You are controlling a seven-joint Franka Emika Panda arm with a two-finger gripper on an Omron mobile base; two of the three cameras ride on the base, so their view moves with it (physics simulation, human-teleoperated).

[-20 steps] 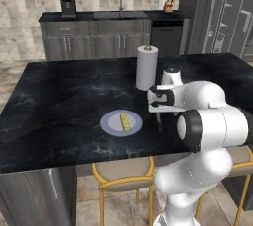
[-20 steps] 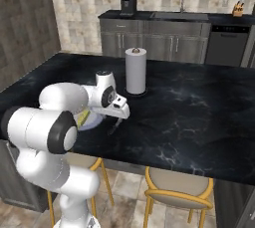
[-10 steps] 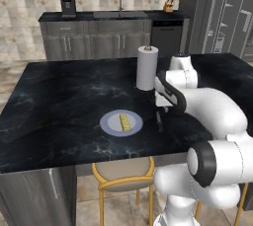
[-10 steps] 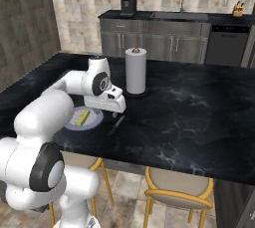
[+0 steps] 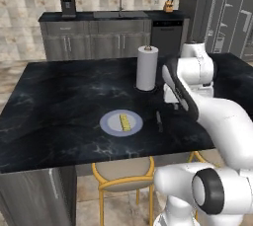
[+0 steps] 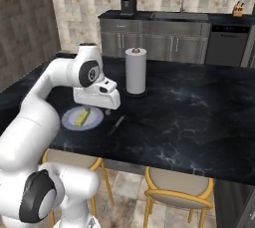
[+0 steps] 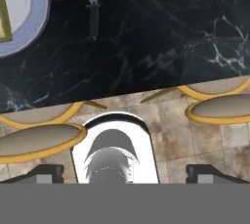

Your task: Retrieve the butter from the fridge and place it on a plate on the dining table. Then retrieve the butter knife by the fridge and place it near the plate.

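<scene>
Black marble of the dining surface carries the plate with the butter lying on it, and the butter knife lies just beside the plate's right rim, apart from it, which I judge meets the task. The pincer hangs above, its tips wide apart and holding nothing. No writing is readable anywhere.

Kitchen: sink counter, dishwasher.

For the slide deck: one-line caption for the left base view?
Butter on plate, butter knife beside it, on the dining table.
</scene>
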